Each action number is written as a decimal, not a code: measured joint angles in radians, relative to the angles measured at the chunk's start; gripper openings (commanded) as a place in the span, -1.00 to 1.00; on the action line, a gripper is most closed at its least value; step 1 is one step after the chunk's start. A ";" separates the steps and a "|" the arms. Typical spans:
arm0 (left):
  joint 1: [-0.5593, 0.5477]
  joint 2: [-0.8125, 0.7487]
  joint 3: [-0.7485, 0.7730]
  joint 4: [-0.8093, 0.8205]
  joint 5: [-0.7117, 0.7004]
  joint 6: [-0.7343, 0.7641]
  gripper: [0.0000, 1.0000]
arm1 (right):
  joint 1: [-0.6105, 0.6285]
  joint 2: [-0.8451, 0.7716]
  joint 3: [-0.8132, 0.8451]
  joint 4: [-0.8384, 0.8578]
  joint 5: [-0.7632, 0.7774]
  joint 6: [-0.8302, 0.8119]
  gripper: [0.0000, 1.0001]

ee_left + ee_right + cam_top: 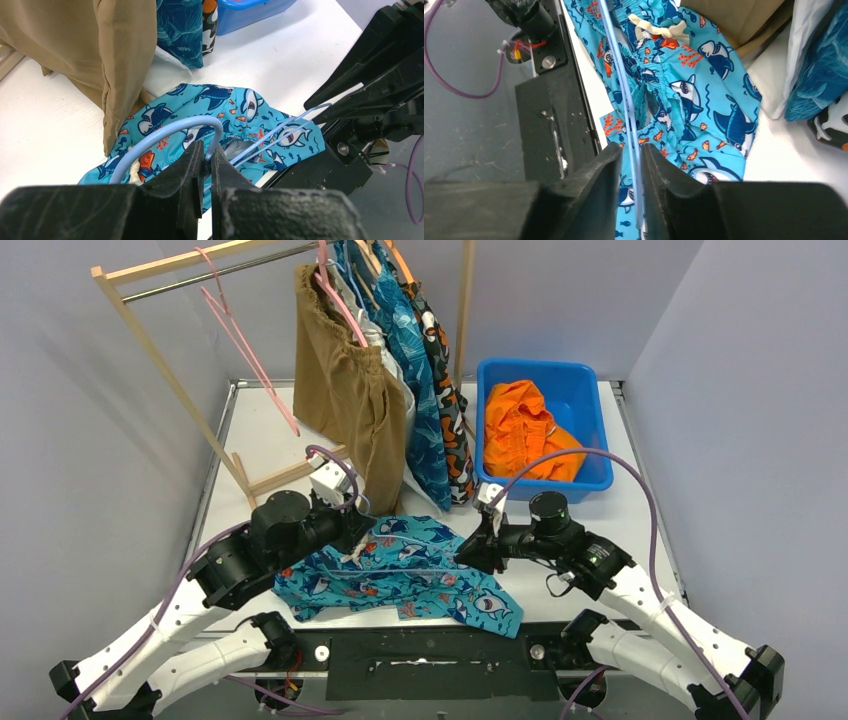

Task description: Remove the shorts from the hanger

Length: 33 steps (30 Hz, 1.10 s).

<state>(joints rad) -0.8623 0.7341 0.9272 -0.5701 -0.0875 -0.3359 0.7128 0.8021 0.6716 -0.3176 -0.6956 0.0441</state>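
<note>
The teal shark-print shorts (400,575) lie spread on the table near its front edge, already off the light blue wire hanger (165,131). My left gripper (358,530) is at their left end, shut on the hanger's curved hook, as the left wrist view shows (206,150). At the right end, my right gripper (470,550) has its jaws drawn narrow around the hanger's two thin wires (624,95), which run between the fingers (631,150). The shorts' waistband (659,32) and white drawstring bunch below the wire.
A wooden rack (150,340) at the back carries brown shorts (345,390), blue patterned shorts (415,360), camouflage shorts (450,390) and an empty pink hanger (245,340). A blue bin (590,390) at the back right holds orange shorts (520,425).
</note>
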 measured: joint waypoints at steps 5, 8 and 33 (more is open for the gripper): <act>0.000 -0.011 0.000 0.000 -0.001 0.000 -1.00 | 0.000 0.037 0.005 -0.013 0.011 0.000 0.01; 0.000 -0.025 0.000 0.000 -0.002 0.000 -1.00 | 0.000 0.073 0.011 -0.026 0.018 -0.002 -0.32; 0.001 -0.130 -0.071 -0.018 -0.180 0.039 0.70 | -0.007 -0.102 0.069 -0.151 0.159 0.054 -1.00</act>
<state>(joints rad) -0.8612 0.6037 0.8558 -0.5884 -0.2680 -0.2966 0.7055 0.7002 0.7410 -0.4683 -0.5365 0.0978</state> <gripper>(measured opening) 0.817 0.054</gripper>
